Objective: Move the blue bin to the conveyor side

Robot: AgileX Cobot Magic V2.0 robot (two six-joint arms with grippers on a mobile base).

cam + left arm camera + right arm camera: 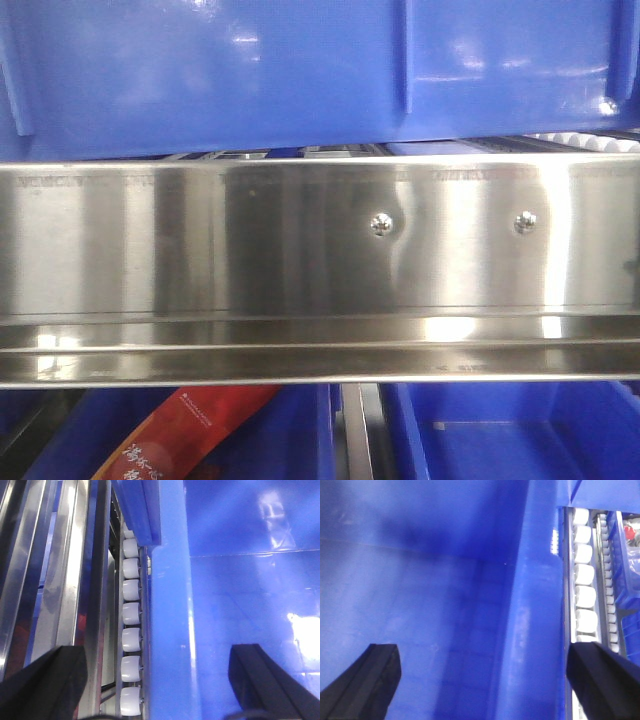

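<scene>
The blue bin [250, 70] fills the top of the front view, resting on the shelf above a steel rail. In the left wrist view my left gripper [157, 685] is open and straddles the bin's left wall rim [170, 630]: one dark finger [45, 685] hangs outside over the rack, the other [265, 680] inside the bin. In the right wrist view my right gripper [482, 685] is open across the bin's right wall [525, 630], with one finger [365, 680] inside and one [605, 680] outside. Neither finger pair touches the wall. The conveyor is out of view.
A shiny stainless-steel rack rail [300, 240] crosses the front view. Rows of white rollers [131, 640] [584, 595] run beside the bin's walls. Below the rail sit other blue crates [520, 430] and a red package [180, 430]. Another blue crate [627, 580] lies at the right.
</scene>
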